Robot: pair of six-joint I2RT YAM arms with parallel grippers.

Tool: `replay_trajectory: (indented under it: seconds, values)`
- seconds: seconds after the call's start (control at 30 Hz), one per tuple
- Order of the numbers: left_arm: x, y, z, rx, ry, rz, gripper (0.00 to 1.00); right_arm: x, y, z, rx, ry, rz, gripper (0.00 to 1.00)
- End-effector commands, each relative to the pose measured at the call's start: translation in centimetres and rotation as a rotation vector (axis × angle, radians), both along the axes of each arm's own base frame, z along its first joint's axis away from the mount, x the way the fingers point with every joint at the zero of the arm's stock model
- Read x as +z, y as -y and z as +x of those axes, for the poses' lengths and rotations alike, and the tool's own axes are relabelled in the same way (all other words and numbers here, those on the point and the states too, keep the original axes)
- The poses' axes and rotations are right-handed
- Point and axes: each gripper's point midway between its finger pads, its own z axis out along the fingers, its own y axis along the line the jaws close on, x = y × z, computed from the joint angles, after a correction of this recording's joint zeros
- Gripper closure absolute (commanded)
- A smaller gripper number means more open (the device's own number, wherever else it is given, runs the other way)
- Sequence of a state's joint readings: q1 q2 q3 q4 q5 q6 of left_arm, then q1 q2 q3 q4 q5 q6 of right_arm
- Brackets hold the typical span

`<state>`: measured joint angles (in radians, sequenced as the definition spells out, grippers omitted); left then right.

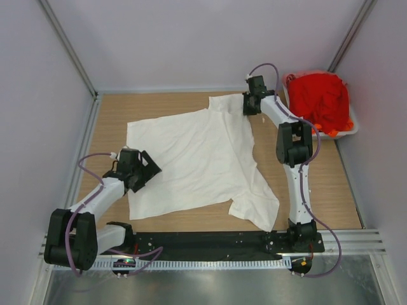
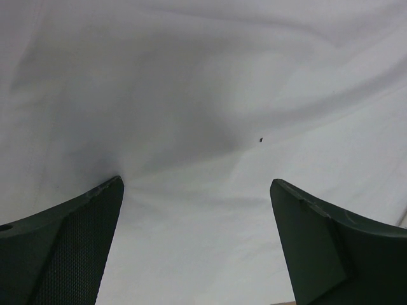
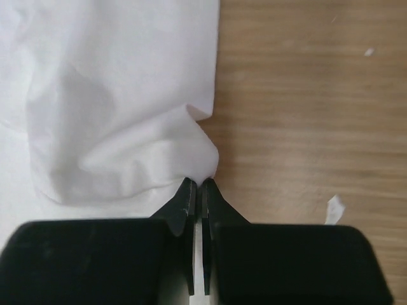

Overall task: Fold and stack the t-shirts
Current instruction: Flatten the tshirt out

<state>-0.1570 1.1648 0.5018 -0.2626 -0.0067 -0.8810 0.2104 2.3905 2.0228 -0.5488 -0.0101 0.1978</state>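
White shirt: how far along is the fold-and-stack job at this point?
Done: nothing folded; the white shirt lies spread and wrinkled on the table. In hand: the right jaws are shut on its far right corner, the left jaws stand open over its left side. Left: every fold on it, then the red shirts bunched in the tub, then stacking.

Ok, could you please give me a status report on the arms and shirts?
Right gripper shut on far edge of white t-shirt. Left gripper open over its left side. Shirt spread, unfolded. Red t-shirts heaped in tub, apart.
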Motion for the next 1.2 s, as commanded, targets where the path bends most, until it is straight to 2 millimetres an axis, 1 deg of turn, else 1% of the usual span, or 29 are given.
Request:
replay_trajectory:
  seconds: [0.0, 0.03, 0.1, 0.2, 0.23, 0.27, 0.3, 0.37, 0.4, 0.43, 0.5, 0.53, 0.57, 0.6, 0.63, 0.67, 0.7, 0.73, 0.77, 0.8, 0.83, 0.87, 0.9, 0.97, 1.0, 1.07, 1.1, 1.13, 1.17]
  values:
    - [-0.3, -1.4, 0.0, 0.014, -0.020, 0.083, 0.01, 1.8, 2.4, 3.2, 0.036, 0.080, -0.175, 0.97]
    - [-0.3, -1.5, -0.1, 0.007, -0.025, 0.093, 0.01, 3.0, 3.1, 4.2, 0.030, 0.120, -0.228, 0.94]
    - [0.0, -1.9, 0.1, 0.014, -0.025, 0.114, 0.01, 2.2, 4.0, 4.9, 0.033, 0.126, -0.290, 0.89]
    - [0.4, -2.6, 0.3, 0.020, -0.028, 0.139, 0.01, 2.2, 5.6, 5.9, 0.029, 0.160, -0.395, 0.83]
    - [0.8, -3.0, 0.6, 0.023, -0.026, 0.149, 0.01, 1.8, 6.1, 6.0, 0.021, 0.160, -0.421, 0.78]
    - [1.1, -3.3, 0.8, 0.027, -0.023, 0.155, 0.01, 2.2, 6.8, 6.4, 0.008, 0.179, -0.465, 0.74]
    - [1.3, -3.5, 0.8, 0.026, -0.029, 0.165, 0.01, 2.4, 7.0, 6.6, 0.000, 0.188, -0.482, 0.50]
    - [2.1, -3.9, 1.4, 0.013, -0.018, 0.191, 0.01, 3.2, 7.1, 7.1, -0.011, 0.213, -0.495, 0.28]
    - [2.3, -4.1, 1.4, 0.004, -0.028, 0.203, 0.00, 3.8, 7.2, 7.3, -0.019, 0.224, -0.494, 0.20]
    - [3.2, -4.3, 2.1, 0.010, -0.011, 0.217, 0.00, 5.5, 7.0, 7.7, -0.031, 0.267, -0.488, 0.17]
    - [4.0, -4.4, 1.9, -0.006, -0.022, 0.232, 0.00, 7.7, 7.0, 7.9, -0.078, 0.308, -0.475, 0.13]
    - [4.6, -4.3, 2.0, -0.008, -0.006, 0.230, 0.01, 8.9, 6.7, 7.7, -0.086, 0.321, -0.456, 0.13]
    - [5.4, -4.2, 2.0, -0.007, 0.021, 0.227, 0.00, 11.6, 5.8, 7.3, -0.088, 0.356, -0.422, 0.12]
    - [5.8, -4.2, 1.7, -0.002, 0.029, 0.225, 0.00, 11.9, 4.9, 6.4, -0.081, 0.347, -0.376, 0.12]
    - [6.0, -3.9, 1.2, -0.001, 0.043, 0.215, 0.00, 15.1, 3.6, 5.3, -0.072, 0.393, -0.336, 0.12]
    - [5.9, -3.7, 0.9, 0.000, 0.046, 0.206, 0.00, 16.4, 2.9, 4.4, -0.067, 0.407, -0.311, 0.12]
    - [5.3, -3.5, 0.2, -0.006, 0.038, 0.199, 0.00, 14.7, 2.2, 2.7, -0.047, 0.361, -0.299, 0.12]
    - [5.0, -3.4, -0.1, -0.005, 0.033, 0.194, 0.00, 15.1, 1.4, 1.7, -0.059, 0.364, -0.269, 0.12]
    - [5.1, -3.0, -0.6, -0.011, 0.039, 0.175, 0.00, 18.3, 0.4, -0.2, -0.058, 0.408, -0.236, 0.12]
    - [4.5, -2.7, -1.2, -0.018, 0.027, 0.163, 0.00, 15.7, -0.1, -2.4, -0.041, 0.342, -0.233, 0.12]
    - [4.4, -2.3, -1.6, -0.026, 0.030, 0.153, 0.01, 15.9, -0.5, -4.0, -0.076, 0.329, -0.192, 0.12]
    - [4.3, -2.0, -2.0, -0.033, 0.030, 0.153, 0.01, 17.9, -0.6, -6.0, -0.092, 0.346, -0.147, 0.12]
    - [4.4, -1.4, -2.7, -0.051, 0.044, 0.151, 0.01, 15.2, -1.4, -9.0, -0.091, 0.269, -0.124, 0.13]
    - [4.1, -1.0, -4.0, -0.066, 0.030, 0.166, 0.01, 14.1, -2.1, -13.1, -0.095, 0.235, -0.115, 0.14]
    - [4.4, -0.4, -4.5, -0.092, 0.060, 0.195, 0.01, 13.0, -3.0, -17.3, -0.054, 0.220, -0.121, 0.14]
    - [4.2, 0.1, -5.4, -0.091, 0.058, 0.201, 0.01, 11.7, -3.9, -21.5, -0.073, 0.212, -0.107, 0.14]
    - [3.6, 0.6, -6.2, -0.113, 0.051, 0.201, 0.01, 10.4, -4.7, -25.3, -0.035, 0.192, -0.096, 0.14]
    - [3.3, 0.8, -6.5, -0.102, 0.043, 0.182, 0.01, 10.1, -4.8, -27.0, -0.041, 0.191, -0.076, 0.15]
    - [2.9, 1.1, -7.0, -0.112, 0.037, 0.173, 0.01, 7.7, -4.3, -29.6, -0.084, 0.140, -0.050, 0.15]
